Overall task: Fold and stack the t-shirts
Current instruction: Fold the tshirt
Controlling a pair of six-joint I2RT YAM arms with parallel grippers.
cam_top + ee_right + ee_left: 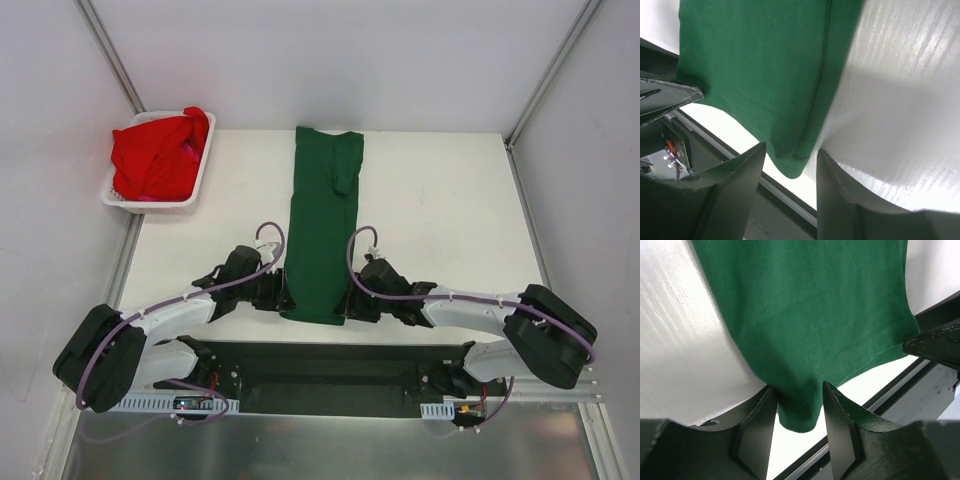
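A dark green t-shirt (320, 230) lies on the white table, folded into a long narrow strip running away from me. Its near hem sits between my two grippers. My left gripper (285, 295) is open and straddles the hem's left corner (797, 415); the cloth bunches between the fingers and a gap shows beside the right finger (840, 430). My right gripper (352, 303) is open around the hem's right corner (790, 160), with space on both sides of the cloth. Red t-shirts (155, 155) lie heaped in the basket at the far left.
A white slotted basket (118, 198) stands at the table's far left corner. A black base rail (330, 375) runs along the near edge just in front of the hem. Grey walls with metal posts (110, 55) enclose the table.
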